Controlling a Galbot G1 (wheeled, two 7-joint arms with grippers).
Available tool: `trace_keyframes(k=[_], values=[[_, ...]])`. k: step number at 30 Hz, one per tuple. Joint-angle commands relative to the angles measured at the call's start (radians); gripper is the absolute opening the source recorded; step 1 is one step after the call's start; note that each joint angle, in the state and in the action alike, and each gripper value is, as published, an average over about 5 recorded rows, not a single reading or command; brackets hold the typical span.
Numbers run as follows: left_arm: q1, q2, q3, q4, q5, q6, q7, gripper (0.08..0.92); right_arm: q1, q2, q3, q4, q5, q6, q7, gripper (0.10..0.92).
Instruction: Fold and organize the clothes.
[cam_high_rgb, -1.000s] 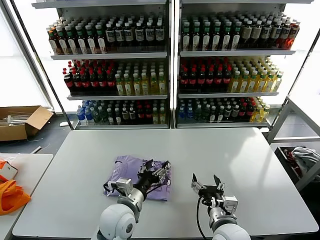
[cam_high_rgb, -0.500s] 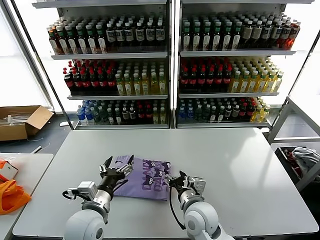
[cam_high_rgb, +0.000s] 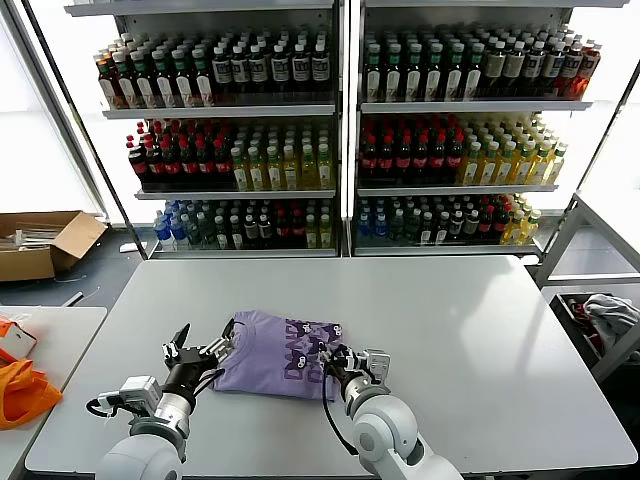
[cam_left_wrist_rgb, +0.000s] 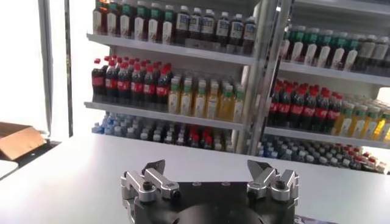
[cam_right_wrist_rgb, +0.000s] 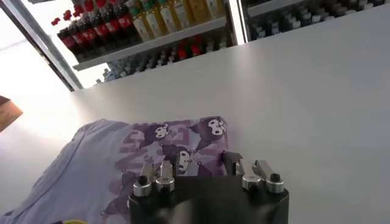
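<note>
The lavender T-shirt (cam_high_rgb: 262, 358) lies folded on the white table (cam_high_rgb: 480, 330), dark cartoon print (cam_high_rgb: 308, 352) up on its right part. My left gripper (cam_high_rgb: 205, 341) is open and empty, just off the shirt's left edge. The left wrist view shows its spread fingers (cam_left_wrist_rgb: 152, 175) above bare table, no shirt. My right gripper (cam_high_rgb: 335, 357) is open and low at the shirt's right front edge. In the right wrist view the gripper (cam_right_wrist_rgb: 198, 165) sits over the printed part of the shirt (cam_right_wrist_rgb: 116, 167), one finger over the fabric, the other at its edge.
Shelves of bottles (cam_high_rgb: 340, 140) stand behind the table. A side table (cam_high_rgb: 55, 330) with a bright orange bag (cam_high_rgb: 20, 392) is at the left, and a cardboard box (cam_high_rgb: 40, 245) lies on the floor beyond it. A cart holding cloth (cam_high_rgb: 610, 315) stands at the right.
My left gripper has moved left, from over the shirt to its left edge. My right gripper has moved left from bare table to the shirt's right edge.
</note>
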Motion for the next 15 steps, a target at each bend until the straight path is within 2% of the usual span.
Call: trace_keyframes(k=[1, 9, 11, 15], values=[[0.027, 0.001, -0.028, -0.019, -0.001, 0.003, -0.006, 0.823, -0.036, -0.007, -0.004, 0.017, 0.013, -0.007, 0.022, 0.536], [0.031, -0.01, -0.022, -0.021, -0.003, 0.004, -0.012, 0.822, -0.061, -0.011, 0.001, 0.036, -0.005, -0.007, 0.013, 0.546], [0.032, -0.014, -0.02, -0.022, -0.003, 0.004, -0.012, 0.823, -0.064, -0.019, 0.007, 0.041, -0.01, -0.007, 0.011, 0.505], [0.031, -0.021, -0.018, -0.023, -0.002, 0.003, -0.012, 0.823, -0.068, -0.051, 0.024, 0.055, -0.012, -0.007, 0.002, 0.368]])
